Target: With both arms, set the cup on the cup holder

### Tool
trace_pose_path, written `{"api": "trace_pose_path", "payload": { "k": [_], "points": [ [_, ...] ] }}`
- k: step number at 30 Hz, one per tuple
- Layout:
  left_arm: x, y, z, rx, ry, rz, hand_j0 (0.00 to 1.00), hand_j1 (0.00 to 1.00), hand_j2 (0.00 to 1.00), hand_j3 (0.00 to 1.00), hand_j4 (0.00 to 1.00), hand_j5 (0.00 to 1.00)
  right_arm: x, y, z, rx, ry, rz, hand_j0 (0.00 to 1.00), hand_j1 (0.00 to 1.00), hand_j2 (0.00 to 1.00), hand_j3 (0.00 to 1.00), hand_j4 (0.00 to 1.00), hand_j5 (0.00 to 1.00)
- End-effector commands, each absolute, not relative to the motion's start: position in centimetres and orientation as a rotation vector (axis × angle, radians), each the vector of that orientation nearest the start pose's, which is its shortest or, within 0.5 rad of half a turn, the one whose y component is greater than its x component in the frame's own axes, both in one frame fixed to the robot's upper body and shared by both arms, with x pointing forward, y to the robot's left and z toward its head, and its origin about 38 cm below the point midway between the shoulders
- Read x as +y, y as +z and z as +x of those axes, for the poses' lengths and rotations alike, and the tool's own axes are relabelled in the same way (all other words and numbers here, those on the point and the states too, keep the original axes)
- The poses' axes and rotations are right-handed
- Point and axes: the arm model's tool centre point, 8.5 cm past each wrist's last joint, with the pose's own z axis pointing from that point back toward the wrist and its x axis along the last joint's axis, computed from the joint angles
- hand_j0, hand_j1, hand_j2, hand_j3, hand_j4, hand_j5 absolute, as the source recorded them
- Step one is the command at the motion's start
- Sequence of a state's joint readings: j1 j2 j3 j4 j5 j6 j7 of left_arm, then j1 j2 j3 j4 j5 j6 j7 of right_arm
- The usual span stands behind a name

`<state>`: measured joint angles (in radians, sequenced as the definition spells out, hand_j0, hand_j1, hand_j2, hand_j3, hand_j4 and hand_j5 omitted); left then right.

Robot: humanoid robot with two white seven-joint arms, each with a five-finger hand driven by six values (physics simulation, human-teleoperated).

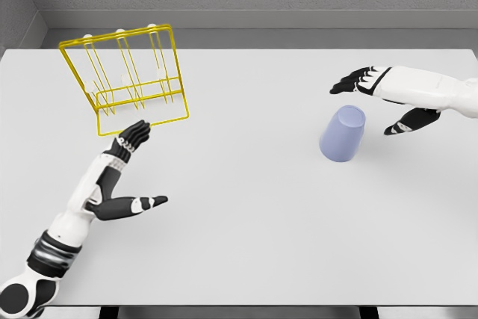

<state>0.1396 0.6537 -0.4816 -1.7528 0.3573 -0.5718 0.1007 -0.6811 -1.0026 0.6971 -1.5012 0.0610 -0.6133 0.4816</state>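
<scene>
The plain lavender-blue plastic cup [343, 134] stands on a pale grey table [246, 222]. The wire cup holder [125, 78] is bright yellow. Both arms are white, each hand black-fingered.

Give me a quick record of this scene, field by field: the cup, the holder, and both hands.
cup: pale blue, on the table right of centre, upside down, held by nothing
cup holder: yellow wire rack, far left of the table, no cup on it
left hand: open, just in front of the rack, not touching it
right hand: open, spread beside and behind the cup, apart from it
table: white
</scene>
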Motion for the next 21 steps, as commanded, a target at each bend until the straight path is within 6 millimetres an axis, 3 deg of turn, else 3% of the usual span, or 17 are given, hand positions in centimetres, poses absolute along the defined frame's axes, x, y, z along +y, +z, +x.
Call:
{"api": "trace_pose_path", "payload": {
  "k": [1, 6, 13, 19, 21],
  "points": [
    [26.1, 9.5, 27.7, -1.835, -0.502, -0.297, 1.0, 1.0, 1.0, 1.0, 1.0, 1.0, -33.4, 25.8, 41.5, -1.549, 1.936, -0.254, 1.0, 1.0, 1.0, 1.0, 1.0, 1.0],
    [24.3, 8.9, 28.1, -1.767, -0.558, -0.344, 1.0, 1.0, 1.0, 1.0, 1.0, 1.0, -32.1, 24.1, 41.2, -1.536, 1.954, -0.19, 1.0, 1.0, 1.0, 1.0, 1.0, 1.0],
    [24.3, 8.9, 28.2, -1.77, -0.546, -0.338, 1.0, 1.0, 1.0, 1.0, 1.0, 1.0, -32.0, 24.5, 41.7, -1.539, 1.957, -0.2, 1.0, 1.0, 1.0, 1.0, 1.0, 1.0],
    [24.6, 9.1, 28.5, -1.773, -0.533, -0.322, 1.0, 1.0, 1.0, 1.0, 1.0, 1.0, -31.0, 23.2, 42.1, -1.511, 1.974, -0.156, 1.0, 1.0, 1.0, 1.0, 1.0, 1.0],
    [24.7, 8.1, 28.8, -1.676, -0.539, -0.291, 1.0, 1.0, 1.0, 1.0, 1.0, 1.0, -31.3, 22.8, 42.1, -1.477, 1.985, -0.148, 1.0, 1.0, 1.0, 1.0, 1.0, 1.0]
  ]
}}
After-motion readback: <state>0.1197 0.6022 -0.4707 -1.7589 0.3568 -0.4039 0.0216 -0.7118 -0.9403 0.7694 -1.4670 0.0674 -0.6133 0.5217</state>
